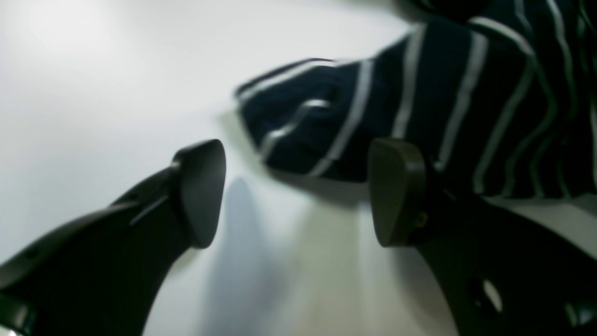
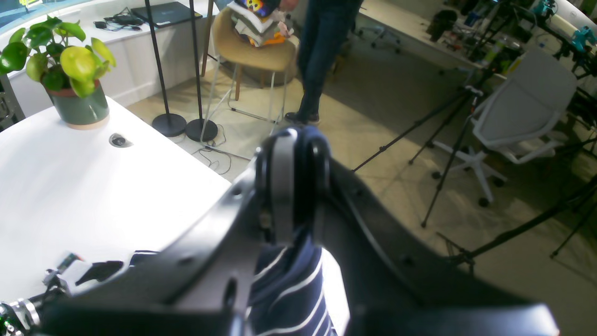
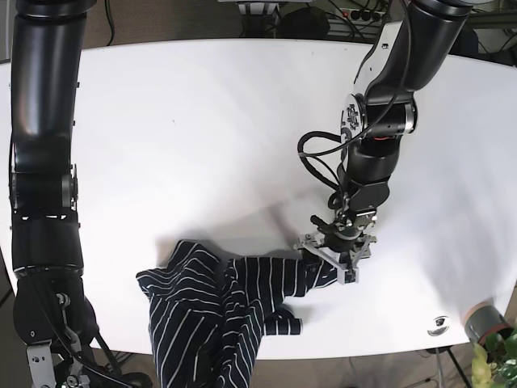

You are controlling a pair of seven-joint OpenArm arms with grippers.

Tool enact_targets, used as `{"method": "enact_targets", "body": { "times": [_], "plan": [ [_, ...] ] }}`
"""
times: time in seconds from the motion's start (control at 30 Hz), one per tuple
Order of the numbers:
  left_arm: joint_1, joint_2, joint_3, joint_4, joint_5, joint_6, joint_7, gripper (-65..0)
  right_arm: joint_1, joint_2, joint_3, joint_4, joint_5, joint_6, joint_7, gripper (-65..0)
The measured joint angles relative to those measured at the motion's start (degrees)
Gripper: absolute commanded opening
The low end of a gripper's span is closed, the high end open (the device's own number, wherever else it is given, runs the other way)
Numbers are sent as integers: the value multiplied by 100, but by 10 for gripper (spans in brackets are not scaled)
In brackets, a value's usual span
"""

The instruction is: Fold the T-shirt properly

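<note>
We see a white table (image 3: 202,121) with a round grommet (image 2: 118,139) and a green potted plant (image 2: 70,70) near its edge. Beyond it stand a tan chair (image 2: 254,51) piled with clothes, a person's legs (image 2: 319,56), black tripods (image 2: 447,140) and a white office chair (image 2: 522,112).

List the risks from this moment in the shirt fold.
1. The navy white-striped T-shirt hangs partly over the white table's near edge; a one-sided pull could slide it off.
2. The open left gripper sits beside a sleeve, not around it; closing here might miss the cloth.
3. The right gripper pinches bunched cloth, so the fold may come out creased.
</note>
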Motion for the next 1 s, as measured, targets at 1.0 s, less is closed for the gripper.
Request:
{"method": "enact_targets", "body": {
  "times": [1.0],
  "plan": [
    [1670,-155,-48,3744,-4,39,1255,-206,136,177,649,734,533,374,-717,-629]
  ]
}}
